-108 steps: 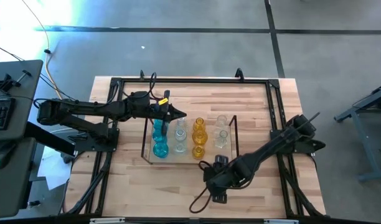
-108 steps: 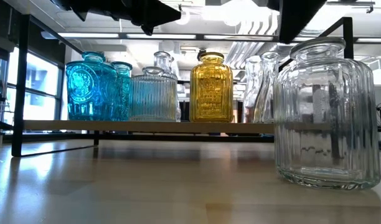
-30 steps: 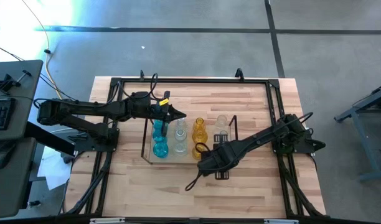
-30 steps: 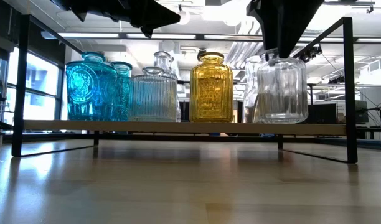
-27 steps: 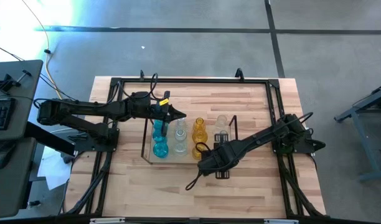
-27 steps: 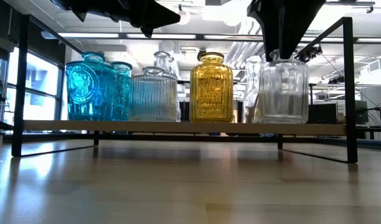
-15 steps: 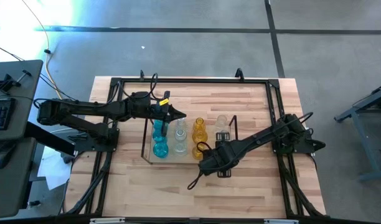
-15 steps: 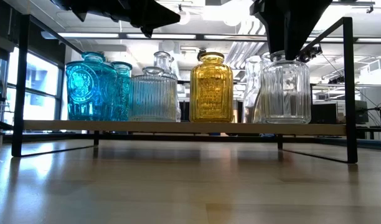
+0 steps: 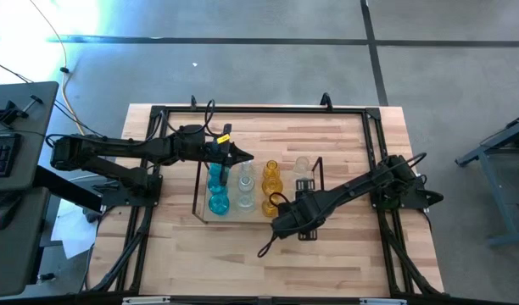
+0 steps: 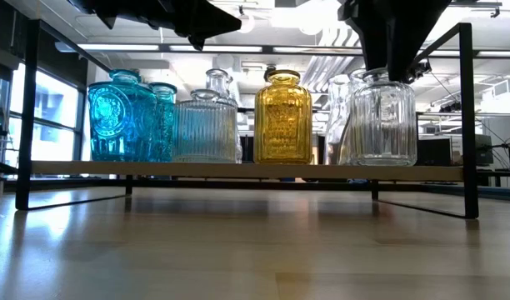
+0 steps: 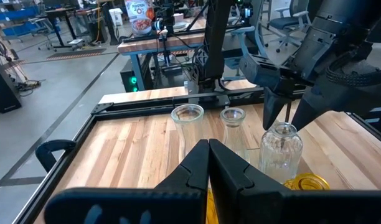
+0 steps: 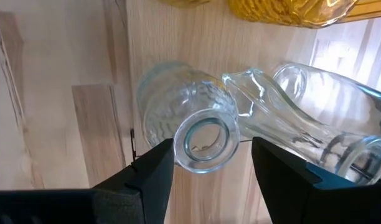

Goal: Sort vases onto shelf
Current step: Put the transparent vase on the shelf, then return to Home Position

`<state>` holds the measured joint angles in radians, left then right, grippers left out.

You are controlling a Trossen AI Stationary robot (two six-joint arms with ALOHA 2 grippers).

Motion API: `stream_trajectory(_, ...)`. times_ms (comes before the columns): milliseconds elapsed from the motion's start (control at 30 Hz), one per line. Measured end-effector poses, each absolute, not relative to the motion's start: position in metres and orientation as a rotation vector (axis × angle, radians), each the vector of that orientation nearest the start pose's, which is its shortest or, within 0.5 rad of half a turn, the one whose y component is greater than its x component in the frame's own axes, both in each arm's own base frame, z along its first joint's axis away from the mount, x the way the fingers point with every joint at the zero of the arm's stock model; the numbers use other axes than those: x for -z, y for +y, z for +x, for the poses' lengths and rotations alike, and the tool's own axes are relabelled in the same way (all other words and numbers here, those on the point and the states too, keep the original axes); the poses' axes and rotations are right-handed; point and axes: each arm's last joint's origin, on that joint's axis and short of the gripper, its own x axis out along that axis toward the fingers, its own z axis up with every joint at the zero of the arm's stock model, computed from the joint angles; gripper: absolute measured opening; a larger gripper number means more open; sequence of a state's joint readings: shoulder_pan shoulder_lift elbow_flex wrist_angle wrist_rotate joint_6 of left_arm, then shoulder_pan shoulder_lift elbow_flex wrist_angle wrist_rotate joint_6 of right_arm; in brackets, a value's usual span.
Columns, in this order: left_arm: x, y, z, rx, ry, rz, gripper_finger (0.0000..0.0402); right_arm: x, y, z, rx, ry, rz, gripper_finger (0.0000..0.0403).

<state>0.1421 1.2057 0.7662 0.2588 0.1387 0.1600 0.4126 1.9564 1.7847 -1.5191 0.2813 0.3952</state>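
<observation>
Vases lined up on the shelf (image 10: 238, 170), ribbed clear vase (image 10: 384, 117) sat at its right end, right gripper (image 12: 212, 163) spread loose around its neck, left gripper (image 11: 209, 165) clenched above the blue vases (image 9: 216, 191).

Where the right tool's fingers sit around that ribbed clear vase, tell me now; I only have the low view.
Observer: In the right wrist view the right tool is open, one finger on each side of the ribbed clear vase, at its mouth, with gaps showing.
Operator: Give me the vase's neighbour.
Observer: A flared clear vase stands close beside it; I cannot tell whether they touch.
Operator: Report the left tool.
Observer: From above, the left tool is shut, over the blue vases at the shelf's other end.
</observation>
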Motion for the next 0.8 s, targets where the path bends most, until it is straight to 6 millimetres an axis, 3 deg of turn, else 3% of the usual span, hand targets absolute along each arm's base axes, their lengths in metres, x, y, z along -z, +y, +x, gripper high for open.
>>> stream_trajectory(200,-0.283,0.034,0.266,0.011,0.178,0.134,0.0,-0.273,0.137,0.33,0.208,1.558,-0.274,0.0197)
stream_trajectory(600,-0.303,0.032,0.249,0.005,0.101,0.146,0.0,-0.307,0.141,0.317,0.156,1.373,-0.267,0.0195)
stream_trajectory(800,-0.315,0.029,0.229,0.005,0.103,0.148,0.0,-0.323,0.139,0.311,0.129,1.291,-0.267,0.0142)
